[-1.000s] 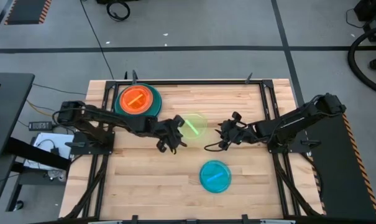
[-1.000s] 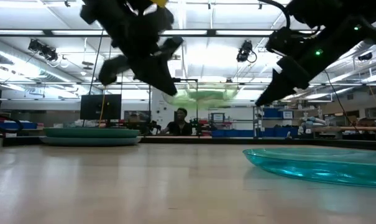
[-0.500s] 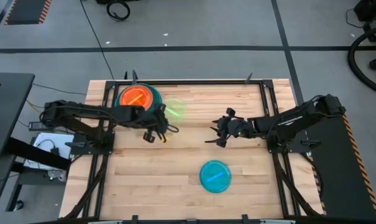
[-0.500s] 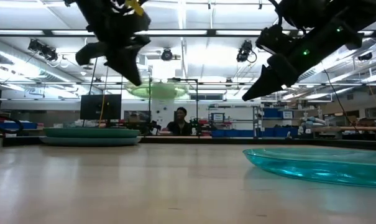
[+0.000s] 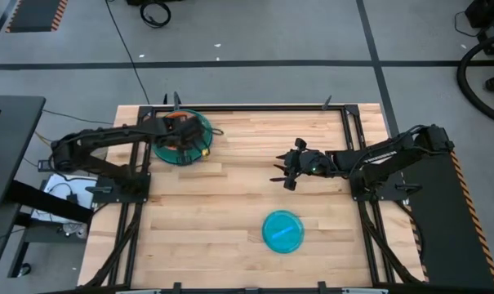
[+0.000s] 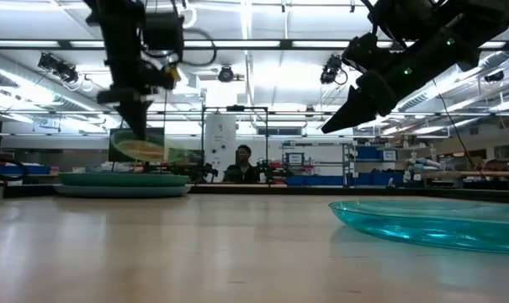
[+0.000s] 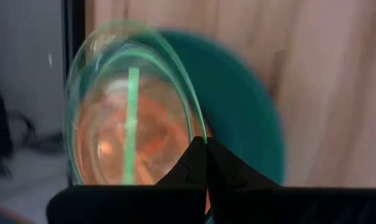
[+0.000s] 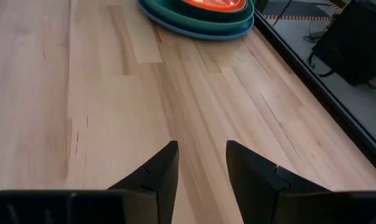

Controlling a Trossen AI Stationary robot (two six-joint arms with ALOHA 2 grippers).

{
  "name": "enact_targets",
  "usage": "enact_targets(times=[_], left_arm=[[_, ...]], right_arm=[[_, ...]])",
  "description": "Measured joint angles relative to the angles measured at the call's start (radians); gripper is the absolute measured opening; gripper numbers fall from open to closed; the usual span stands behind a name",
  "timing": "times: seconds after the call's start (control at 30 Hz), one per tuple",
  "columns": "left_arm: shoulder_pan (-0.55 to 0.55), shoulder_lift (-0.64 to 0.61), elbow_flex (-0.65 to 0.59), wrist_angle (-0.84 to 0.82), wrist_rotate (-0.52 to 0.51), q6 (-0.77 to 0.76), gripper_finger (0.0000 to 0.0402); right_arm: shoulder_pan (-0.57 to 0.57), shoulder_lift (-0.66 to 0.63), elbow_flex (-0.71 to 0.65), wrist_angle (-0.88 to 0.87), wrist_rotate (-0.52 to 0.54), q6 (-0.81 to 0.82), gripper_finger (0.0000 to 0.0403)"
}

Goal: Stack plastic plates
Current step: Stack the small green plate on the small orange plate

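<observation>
Currently, the governing relation is the green plate's position over the stack.

Left pincer (image 5: 189,140): held above the stack at the far-left part of the worktop (image 5: 255,204), fingers closed on the rim of the green plate (image 7: 128,118).

Green plate: clear green, carried in the air directly over the stack. In the low view it hangs just above the stack and tilted, not yet resting on it.

Stack (image 5: 181,135): an orange plate (image 8: 212,3) lies on top, seated in teal plates (image 8: 197,22) beneath. The left wrist view shows the orange plate through the green plate, so the two are nearly centred on one another.

Direction of the coming move: judged as straight down from the left pincer; little sideways travel appears to be needed.

Axis note: the plate is round, so no long axis applies; the tilt is what should be levelled before release.

Right pincer (image 5: 286,169): raised over the middle of the worktop, fingers apart, holding nothing.

Blue plate (image 5: 282,231): flat on the near part of the worktop, well apart from the stack.

Nearer arm: the right pincer is closer to the blue plate than the left; the left is closer to the stack.

Risk, as judged: a tilted release may let the green plate slide off centre.
</observation>
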Motion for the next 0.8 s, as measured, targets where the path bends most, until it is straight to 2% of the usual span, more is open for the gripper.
enact_targets(times=[0.17,0.33,0.57,0.8], left_arm=[[0.118,0.001,-0.085,0.041,-0.024,-0.09,0.0001],[0.18,0.001,-0.137,0.103,-0.042,-0.128,0.0001],[0.188,0.001,-0.181,0.202,-0.043,-0.149,0.0003],[0.187,0.001,-0.212,0.227,-0.042,-0.153,0.0012]], right_arm=[[0.0,0.0,0.0,0.001,-0.001,-0.007,0.0145],[-0.002,0.0,0.0,0.005,0.0,-0.01,0.0145],[-0.007,0.0,0.0,0.004,0.0,-0.007,0.0145],[-0.007,0.0,0.0,0.005,-0.026,-0.007,0.0145]])
